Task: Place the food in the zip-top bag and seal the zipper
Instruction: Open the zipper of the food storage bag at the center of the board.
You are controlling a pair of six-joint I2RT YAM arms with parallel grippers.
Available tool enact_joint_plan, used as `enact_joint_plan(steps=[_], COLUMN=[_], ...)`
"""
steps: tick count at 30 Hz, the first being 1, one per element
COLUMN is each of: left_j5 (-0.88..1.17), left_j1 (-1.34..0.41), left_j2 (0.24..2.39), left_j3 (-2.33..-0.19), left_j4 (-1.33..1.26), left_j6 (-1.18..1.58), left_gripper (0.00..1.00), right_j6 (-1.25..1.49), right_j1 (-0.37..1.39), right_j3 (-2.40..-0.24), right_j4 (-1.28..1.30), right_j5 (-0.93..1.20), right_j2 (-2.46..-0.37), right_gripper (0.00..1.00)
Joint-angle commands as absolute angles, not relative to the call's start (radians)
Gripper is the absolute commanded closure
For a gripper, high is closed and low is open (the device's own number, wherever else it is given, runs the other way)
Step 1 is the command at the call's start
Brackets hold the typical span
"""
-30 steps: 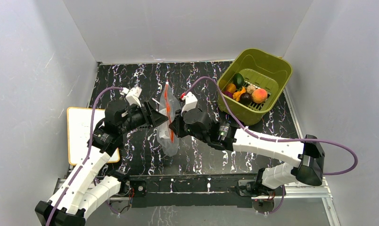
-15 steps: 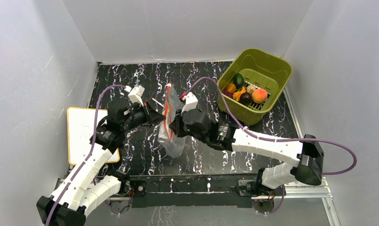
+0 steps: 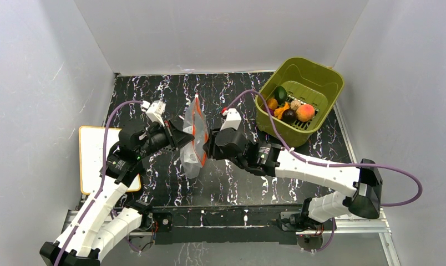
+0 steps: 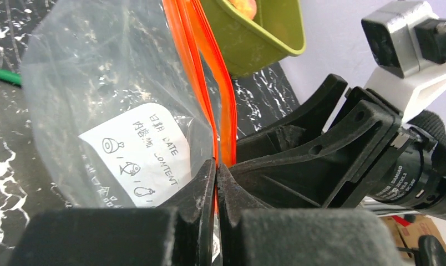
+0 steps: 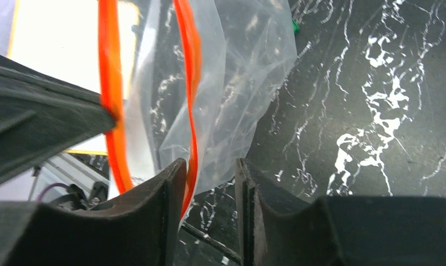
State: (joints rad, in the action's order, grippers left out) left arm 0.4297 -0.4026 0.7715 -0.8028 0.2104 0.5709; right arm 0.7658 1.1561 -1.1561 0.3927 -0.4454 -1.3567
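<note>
The clear zip-top bag [image 3: 191,149] hangs upright over the table's middle between both grippers. My left gripper [image 3: 186,138] is shut on one lip of its red-orange zipper [image 3: 197,128]; in the left wrist view the strip [image 4: 183,50] runs down into the pinched tips [image 4: 216,164]. My right gripper [image 3: 206,146] is open. The other zipper lip [image 5: 191,77] lies against its left finger [image 5: 168,188], and the marble table shows through the gap [image 5: 209,169]. The food [image 3: 290,110] lies in the olive-green basket [image 3: 320,77], apart from both grippers.
A white board [image 3: 96,158] lies at the table's left edge. A white pen with a green cap [image 4: 1,75] lies on the black marble table behind the bag. The basket [image 4: 259,44] stands at the back right corner.
My left gripper closed on the zipper's lip. My right gripper has just opened and let go of the bag. The bag has shifted slightly left and its mouth has spread.
</note>
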Motion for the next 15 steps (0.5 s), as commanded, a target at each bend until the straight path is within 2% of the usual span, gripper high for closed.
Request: enact_joint_plan(steps=[1, 8, 15], left_j5=[0.515, 0.515, 0.524], left_j1=[-0.405, -0.405, -0.405], left_j2=[0.767, 0.758, 0.754], left_j3=[-0.806, -0.798, -0.8], left_j4=[0.141, 0.155, 0.162], left_j6=[0.613, 0.606, 0.61], left_gripper=[1.0, 1.0, 1.0], right_j6=[0.794, 0.836, 0.845], right_j1=[1.156, 1.157, 1.15], right_j3=[-1.263, -1.308, -1.285], right_j4=[0.315, 0.324, 0.327], right_j5=[-0.457, -0.586, -0.674], right_j2=[-1.363, -1.405, -1.432], right_gripper=[0.61, 0.55, 0.6])
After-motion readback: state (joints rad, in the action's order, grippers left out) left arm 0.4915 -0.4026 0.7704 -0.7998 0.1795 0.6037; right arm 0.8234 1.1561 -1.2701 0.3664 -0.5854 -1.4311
